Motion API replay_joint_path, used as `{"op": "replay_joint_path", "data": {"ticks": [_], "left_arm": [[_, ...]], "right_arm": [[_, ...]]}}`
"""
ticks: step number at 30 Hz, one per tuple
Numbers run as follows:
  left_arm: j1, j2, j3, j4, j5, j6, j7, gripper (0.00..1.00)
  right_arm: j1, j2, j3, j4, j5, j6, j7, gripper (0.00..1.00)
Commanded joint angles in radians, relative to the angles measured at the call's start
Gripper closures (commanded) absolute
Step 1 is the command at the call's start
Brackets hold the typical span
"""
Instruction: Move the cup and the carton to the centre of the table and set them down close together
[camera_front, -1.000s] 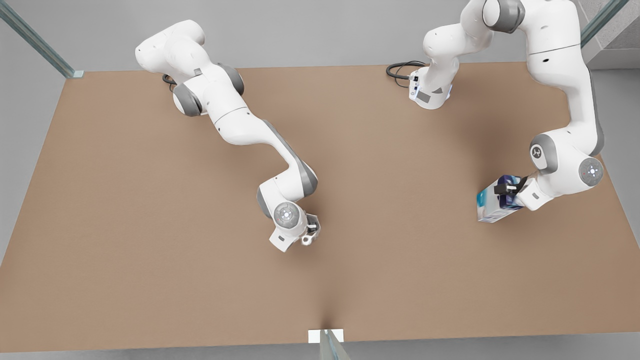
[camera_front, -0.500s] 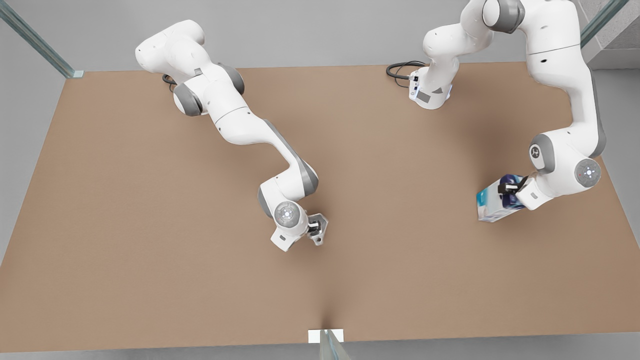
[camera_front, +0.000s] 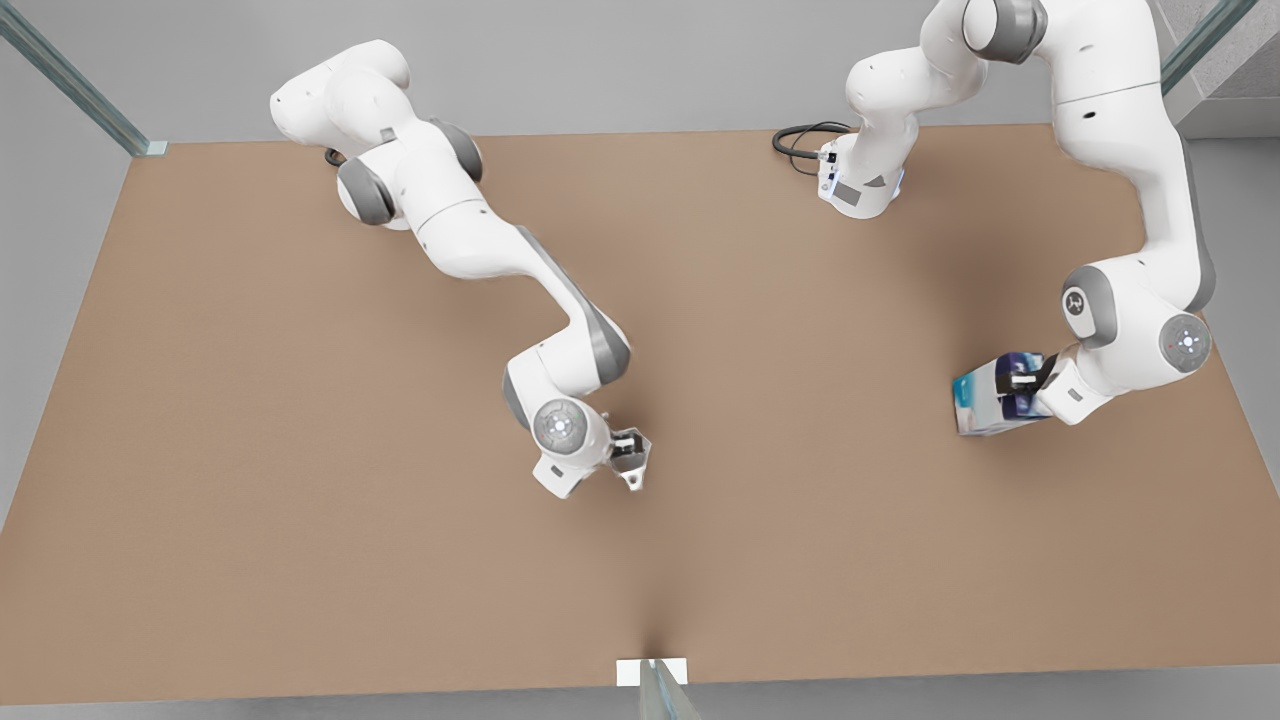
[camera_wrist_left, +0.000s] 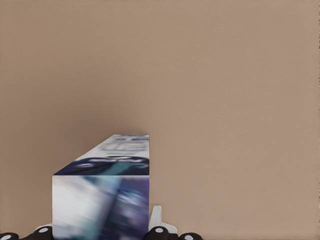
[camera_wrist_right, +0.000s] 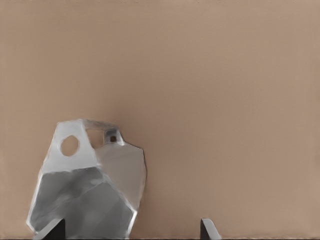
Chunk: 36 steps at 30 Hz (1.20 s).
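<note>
The pale faceted cup (camera_front: 632, 460) is near the middle of the brown table (camera_front: 300, 450), its small handle toward the front edge. My right gripper (camera_front: 620, 446) is right beside it. In the right wrist view the cup (camera_wrist_right: 90, 185) has its hollow facing the camera. The right gripper (camera_wrist_right: 132, 231) is open, one fingertip (camera_wrist_right: 56, 229) in front of the cup and the other clear of it. At the front view's right, my left gripper (camera_front: 1020, 383) is shut on the white, blue and teal carton (camera_front: 985, 405). Black pads flank the carton (camera_wrist_left: 102, 200) in the left wrist view.
Both arm bases stand on the table's far edge, with a black cable (camera_front: 800, 140) beside the one at the front view's right. A small white marker (camera_front: 650, 672) sits at the middle of the front edge. Bare brown tabletop lies between cup and carton.
The right arm's wrist has drawn back toward the front view's left while the cup shifted and turned, showing more of the cup. The left arm and carton shifted only slightly.
</note>
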Motion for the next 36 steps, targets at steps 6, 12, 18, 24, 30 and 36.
{"op": "replay_joint_path", "data": {"ticks": [6, 12, 18, 24, 30, 36], "left_arm": [[-0.046, -0.044, 0.003, 0.031, -0.076, -0.004, -0.377, 0.38], [-0.319, -0.030, -0.015, 0.098, -0.145, 0.002, -1.151, 0.38], [-0.517, 0.051, -0.181, 0.235, -0.019, 0.004, -1.933, 0.38], [-0.623, 0.209, -0.281, 0.359, 0.015, 0.005, -2.063, 0.38], [-0.673, 0.254, -0.324, 0.402, 0.085, 0.005, -2.155, 0.38], [-0.673, 0.297, -0.328, 0.402, 0.088, 0.033, -2.150, 0.00]], "right_arm": [[-0.217, -0.623, -0.023, -0.333, -0.200, -0.224, -0.014, 0.00], [-0.797, -0.955, 0.290, -0.640, -0.337, -0.328, -0.245, 0.00], [-0.792, -0.950, 0.311, -0.537, -0.366, -0.337, -0.321, 0.00], [-0.771, -0.909, 0.314, -0.537, -0.377, -0.333, -0.316, 0.00], [-0.763, -0.896, 0.314, -0.538, -0.371, -0.331, -0.322, 0.00], [-0.766, -0.892, 0.314, -0.537, -0.368, -0.331, -0.322, 0.00]]}}
